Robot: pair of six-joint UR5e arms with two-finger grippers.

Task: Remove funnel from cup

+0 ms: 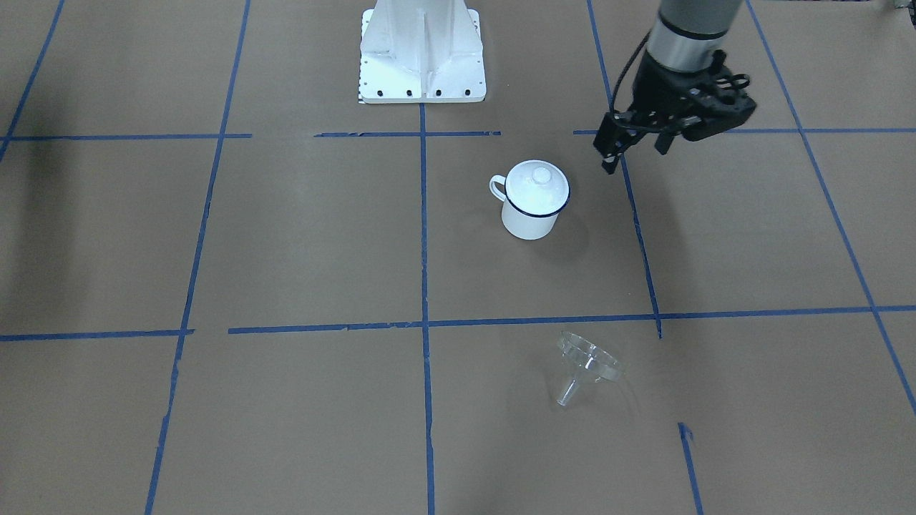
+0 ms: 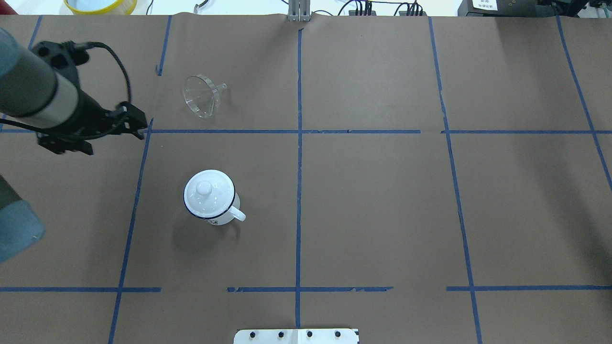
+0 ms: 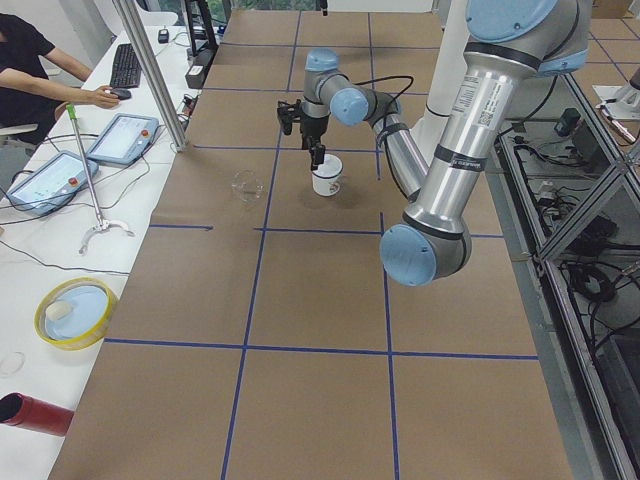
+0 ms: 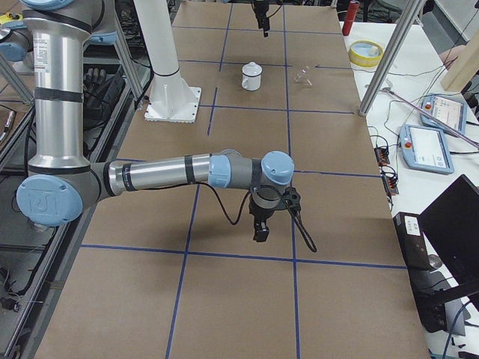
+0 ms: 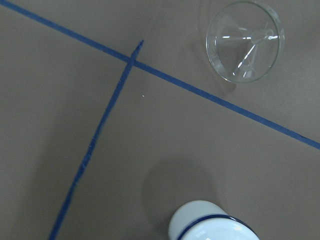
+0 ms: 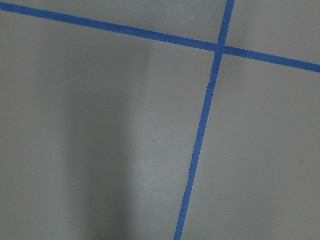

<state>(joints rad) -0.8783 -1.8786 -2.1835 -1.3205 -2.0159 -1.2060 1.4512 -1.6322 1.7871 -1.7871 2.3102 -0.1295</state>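
The clear funnel (image 1: 588, 361) lies on its side on the brown paper, out of the cup and well apart from it; it also shows in the overhead view (image 2: 202, 95) and the left wrist view (image 5: 245, 40). The cup (image 1: 529, 214), a white enamel mug with a dark blue rim, stands upright with a white domed lid (image 1: 537, 184) on it. My left gripper (image 1: 635, 159) hangs in the air beside the cup, open and empty. My right gripper (image 4: 260, 233) shows only in the exterior right view, low over bare paper far from both; I cannot tell whether it is open.
The robot's white base plate (image 1: 422, 79) stands behind the cup. Blue tape lines (image 1: 424, 236) divide the brown paper into squares. A yellow dish (image 2: 100, 5) sits beyond the far table edge.
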